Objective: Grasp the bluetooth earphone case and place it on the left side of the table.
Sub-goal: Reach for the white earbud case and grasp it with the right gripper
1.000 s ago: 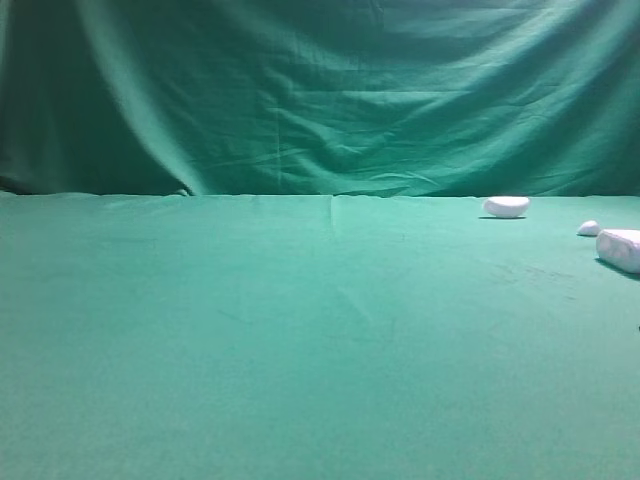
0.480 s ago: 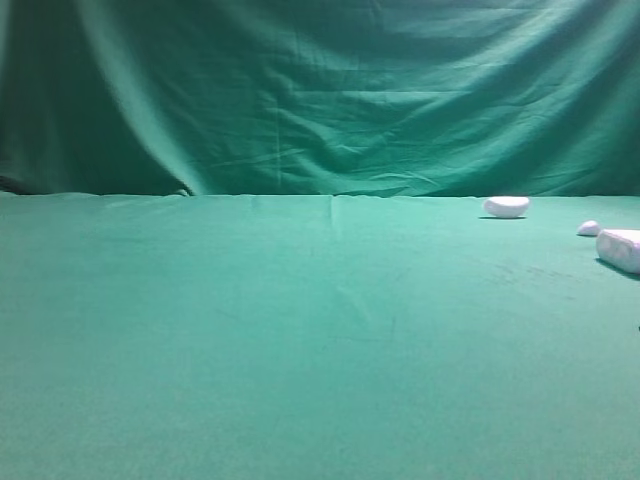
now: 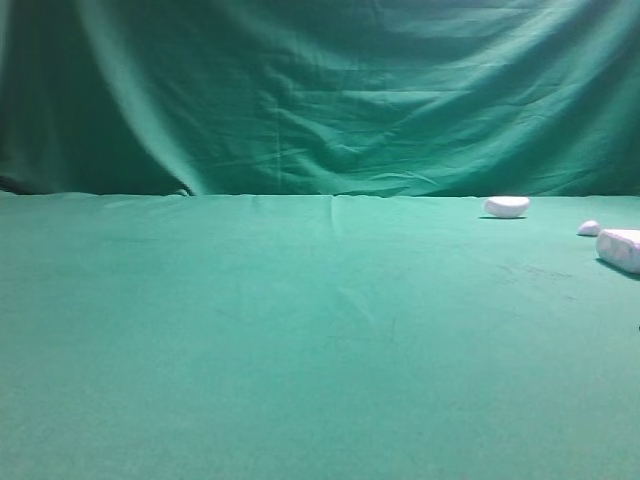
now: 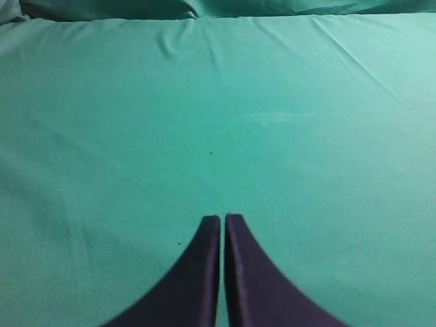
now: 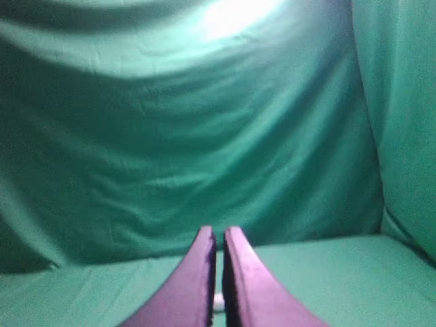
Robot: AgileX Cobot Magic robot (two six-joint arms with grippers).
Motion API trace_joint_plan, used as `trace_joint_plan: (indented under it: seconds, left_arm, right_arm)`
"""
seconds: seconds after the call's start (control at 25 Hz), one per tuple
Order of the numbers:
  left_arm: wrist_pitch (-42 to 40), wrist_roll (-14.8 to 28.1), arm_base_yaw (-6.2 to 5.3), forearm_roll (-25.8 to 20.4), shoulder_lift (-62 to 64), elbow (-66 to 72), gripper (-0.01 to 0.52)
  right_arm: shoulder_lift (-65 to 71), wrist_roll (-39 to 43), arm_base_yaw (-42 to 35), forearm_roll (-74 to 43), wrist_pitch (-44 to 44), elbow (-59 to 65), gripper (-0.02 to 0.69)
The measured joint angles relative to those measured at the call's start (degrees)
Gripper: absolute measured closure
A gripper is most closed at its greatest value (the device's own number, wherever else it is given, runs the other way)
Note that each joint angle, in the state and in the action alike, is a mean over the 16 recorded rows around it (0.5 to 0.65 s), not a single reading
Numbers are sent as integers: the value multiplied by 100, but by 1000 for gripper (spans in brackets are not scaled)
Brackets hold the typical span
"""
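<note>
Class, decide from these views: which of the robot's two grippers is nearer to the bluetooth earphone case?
Probably right. The bluetooth earphone case lies at the table's right edge. The right gripper faces the backdrop on that side; the left gripper overlooks bare cloth. Neither appears in the high view.

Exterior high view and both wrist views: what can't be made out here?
- Bluetooth earphone case: cut off by the exterior high view's right edge.
- White bit: right wrist view, mostly hidden behind the right gripper fingers; identity unclear.
- Tiny white piece: too small to identify.
- Both arms: outside the exterior view.
</note>
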Motion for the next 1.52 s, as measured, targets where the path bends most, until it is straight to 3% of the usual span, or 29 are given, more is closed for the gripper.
trace_joint_plan:
  seconds: [0.2,0.6,0.92,1.08,1.52]
  left_arm:
    - [0,0,0,0,0,0,514]
    - [0,0,0,0,0,0,514]
    - [0,0,0,0,0,0,514]
    - [0,0,0,0,0,0,514]
    - [0,0,0,0,0,0,514]
  right_arm:
    - [741,79,0,33,716,-739,665]
    - [3003,-122,211,104,3352,-2438,665]
    - [4951,-459,692,132,4359,-3410,643]
    - [6016,-475,890,128,4487,-3856,553]
    - [8489,-123,994,70,3822,-4763,191]
